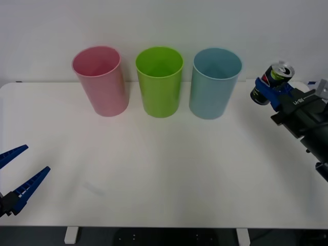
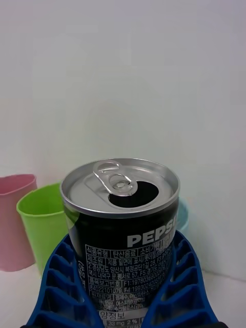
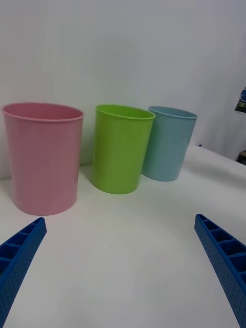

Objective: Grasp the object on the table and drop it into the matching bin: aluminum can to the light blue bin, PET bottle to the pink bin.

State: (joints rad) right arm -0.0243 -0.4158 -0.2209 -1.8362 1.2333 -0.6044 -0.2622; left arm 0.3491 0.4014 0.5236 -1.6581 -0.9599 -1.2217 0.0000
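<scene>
My right gripper (image 1: 267,88) is shut on the aluminum can (image 1: 273,82), holding it in the air to the right of the light blue bin (image 1: 214,83) and near its rim height. In the right wrist view the can (image 2: 123,241) stands upright between the blue fingers (image 2: 59,287), its pull-tab top open and its side dark with white print. The pink bin (image 1: 100,80) stands at the left of the row on the white table (image 1: 164,179). My left gripper (image 1: 18,171) is open at the table's front left, with nothing between its fingers (image 3: 223,256).
A lime green bin (image 1: 160,81) stands between the pink and light blue bins. All three bins line the far side of the table near a white wall. The wide white tabletop stretches in front of them.
</scene>
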